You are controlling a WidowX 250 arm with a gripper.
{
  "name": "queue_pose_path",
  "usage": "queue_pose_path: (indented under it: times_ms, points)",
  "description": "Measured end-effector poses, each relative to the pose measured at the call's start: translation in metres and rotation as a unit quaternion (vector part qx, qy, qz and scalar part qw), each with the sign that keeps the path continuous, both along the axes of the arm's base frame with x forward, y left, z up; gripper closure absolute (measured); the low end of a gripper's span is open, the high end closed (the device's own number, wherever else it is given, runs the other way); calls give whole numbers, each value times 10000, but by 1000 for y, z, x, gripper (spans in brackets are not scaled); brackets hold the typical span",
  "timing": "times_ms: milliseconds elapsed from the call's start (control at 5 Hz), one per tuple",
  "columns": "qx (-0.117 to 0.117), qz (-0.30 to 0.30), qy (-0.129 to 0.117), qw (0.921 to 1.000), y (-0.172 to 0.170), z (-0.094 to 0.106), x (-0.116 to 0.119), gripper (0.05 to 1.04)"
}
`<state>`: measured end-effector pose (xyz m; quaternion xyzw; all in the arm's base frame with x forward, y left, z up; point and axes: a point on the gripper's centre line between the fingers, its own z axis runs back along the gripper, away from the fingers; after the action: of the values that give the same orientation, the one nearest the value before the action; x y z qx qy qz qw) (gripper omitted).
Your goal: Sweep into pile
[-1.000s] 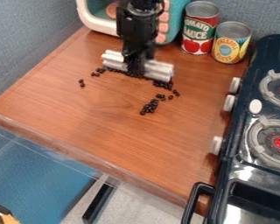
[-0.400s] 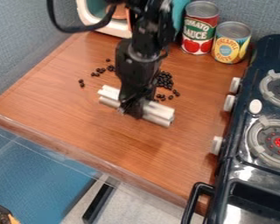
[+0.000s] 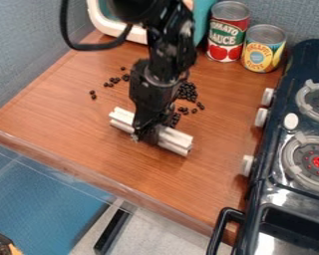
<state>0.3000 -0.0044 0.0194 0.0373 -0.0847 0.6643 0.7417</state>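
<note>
White bar [image 3: 177,141], clamped in the black gripper [image 3: 147,134], its middle hidden from me. Dark beans [image 3: 187,91] lie farther back on the wooden counter [image 3: 62,122], either side of the arm [image 3: 154,84]; how many it covers, I can't tell.

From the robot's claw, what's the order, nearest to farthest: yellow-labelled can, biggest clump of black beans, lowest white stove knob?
1. Biggest clump of black beans: just up and right of the gripper.
2. Lowest white stove knob: right side.
3. Yellow-labelled can: back right.
</note>
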Motion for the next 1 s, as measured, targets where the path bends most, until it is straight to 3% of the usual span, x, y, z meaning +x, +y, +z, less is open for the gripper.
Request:
queue_pose_path:
  times_ms: [600, 1000]
  points:
    - [221, 57, 190, 9996, 5, -12, 13, 705]
    - [145, 260, 38, 9995, 3, -10, 54, 705]
